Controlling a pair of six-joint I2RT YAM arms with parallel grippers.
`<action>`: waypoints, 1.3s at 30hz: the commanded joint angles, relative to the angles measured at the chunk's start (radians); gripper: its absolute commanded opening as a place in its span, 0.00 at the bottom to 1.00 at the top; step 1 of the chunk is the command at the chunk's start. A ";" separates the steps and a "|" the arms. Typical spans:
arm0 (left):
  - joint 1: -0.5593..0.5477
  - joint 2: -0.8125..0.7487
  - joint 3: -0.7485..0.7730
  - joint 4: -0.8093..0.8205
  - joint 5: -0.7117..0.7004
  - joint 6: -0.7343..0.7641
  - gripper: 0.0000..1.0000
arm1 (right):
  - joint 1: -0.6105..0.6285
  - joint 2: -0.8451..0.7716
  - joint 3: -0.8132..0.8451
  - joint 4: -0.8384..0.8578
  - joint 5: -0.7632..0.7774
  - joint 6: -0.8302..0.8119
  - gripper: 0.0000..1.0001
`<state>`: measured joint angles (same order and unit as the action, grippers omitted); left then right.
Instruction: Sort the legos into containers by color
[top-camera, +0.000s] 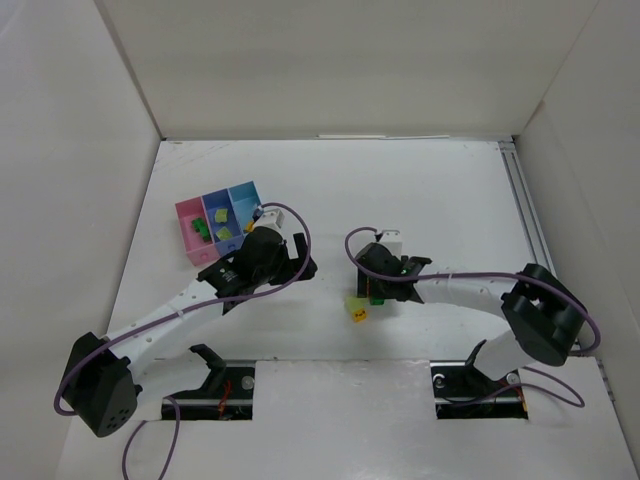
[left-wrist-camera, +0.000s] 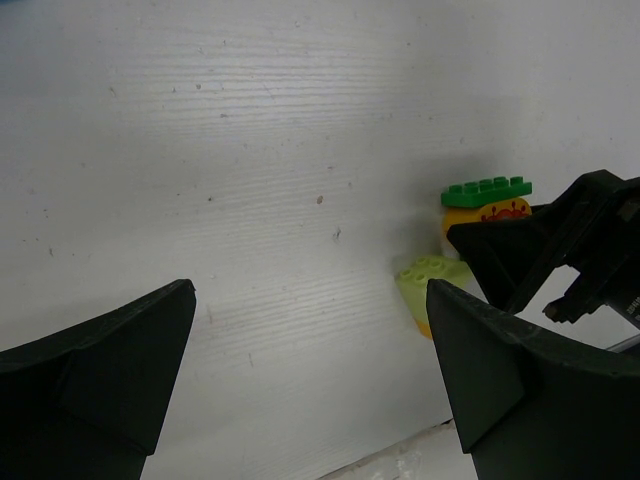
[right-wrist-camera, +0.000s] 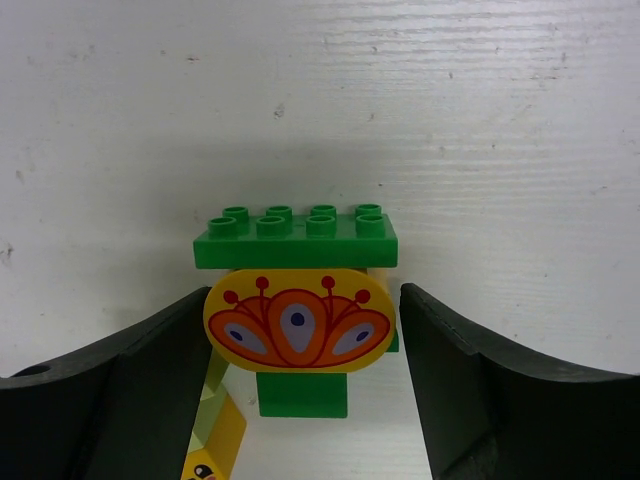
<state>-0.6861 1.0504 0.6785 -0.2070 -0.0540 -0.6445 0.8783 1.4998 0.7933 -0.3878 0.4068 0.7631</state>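
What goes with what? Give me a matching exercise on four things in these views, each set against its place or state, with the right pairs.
Things:
1. pink box
2. middle blue box
3. left gripper
4. green-topped stack

Places or states:
a. between the fingers of the right gripper
b. open, with nothing in it
c. holds a dark green brick
d. holds yellow-green bricks

Pairs: 1-c; 2-d; 3-b; 4-a
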 joint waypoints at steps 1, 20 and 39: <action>-0.004 -0.021 -0.013 0.011 -0.009 -0.004 1.00 | 0.007 0.010 0.044 -0.042 0.052 0.041 0.78; -0.004 -0.021 -0.013 0.011 -0.009 -0.014 1.00 | 0.007 0.037 0.044 0.018 0.092 -0.060 0.56; -0.004 -0.021 0.036 0.165 0.225 0.097 1.00 | 0.007 -0.491 -0.095 0.277 -0.454 -0.908 0.39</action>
<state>-0.6861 1.0504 0.6785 -0.1455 0.0559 -0.6041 0.8783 1.1011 0.7170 -0.2401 0.2054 0.1345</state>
